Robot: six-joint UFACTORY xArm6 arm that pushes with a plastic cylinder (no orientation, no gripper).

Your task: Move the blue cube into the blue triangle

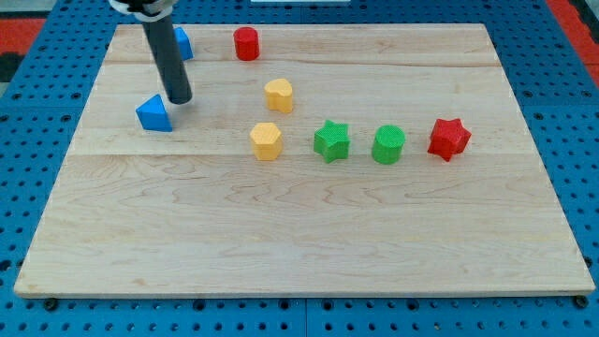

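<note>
The blue triangle (pixel 154 114) lies on the wooden board at the view's left. The blue cube (pixel 182 44) sits near the board's top edge, partly hidden behind my dark rod. My tip (pixel 180 98) rests on the board just right of and slightly above the blue triangle, close to it. The tip is below the blue cube, with a clear gap between them.
A red cylinder (pixel 246 44) stands right of the cube. A yellow heart (pixel 278 95) and a yellow hexagon (pixel 266 140) lie mid-board. A green star (pixel 331 140), a green cylinder (pixel 387 144) and a red star (pixel 449 139) line up toward the right. The board's edge (pixel 299 292) is at the bottom.
</note>
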